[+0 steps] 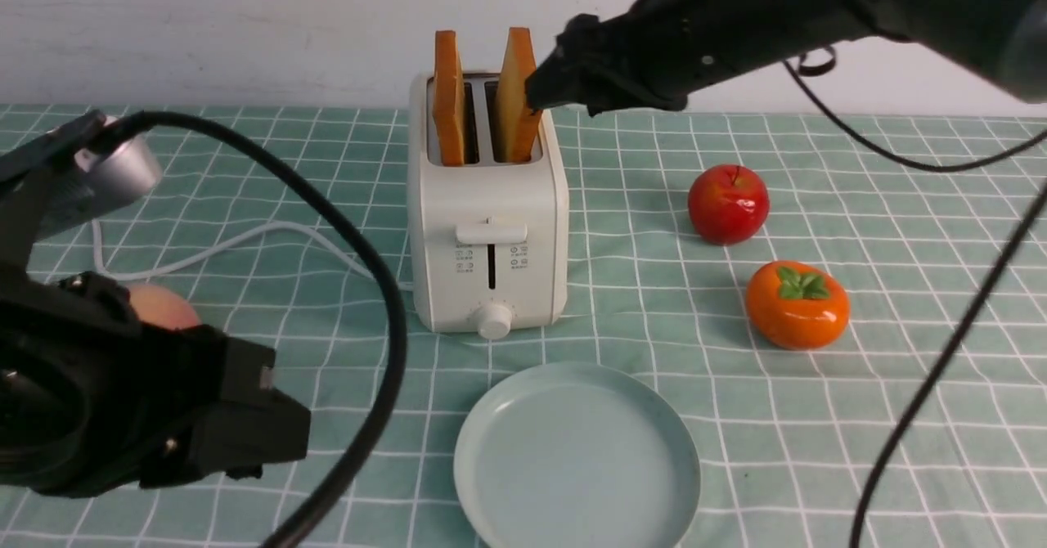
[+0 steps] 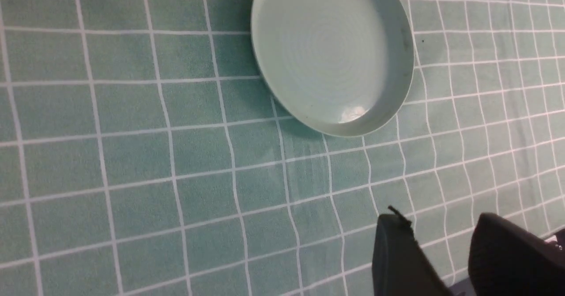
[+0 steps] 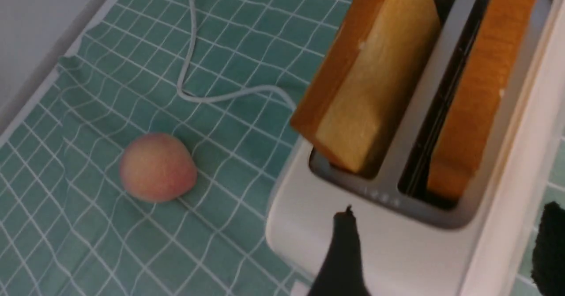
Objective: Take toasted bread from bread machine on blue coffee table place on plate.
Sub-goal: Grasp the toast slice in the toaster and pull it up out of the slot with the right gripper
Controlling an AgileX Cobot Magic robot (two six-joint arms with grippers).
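Here, the right gripper (image 1: pixel 536 94), jaws spread wide, hovers at the right-hand slice of toast (image 1: pixel 509 82) in the toaster (image 1: pixel 491 229); next it must close, lift, and reach the plate (image 1: pixel 577 458).

Peach (image 1: pixel 161 306) half behind left arm (image 1: pixel 98 401); near rim of plate (image 1: pixel 572 458) off-frame.

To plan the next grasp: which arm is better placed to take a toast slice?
Right. The right gripper is open beside the right-hand slice in the toaster; the left gripper sits away from it.
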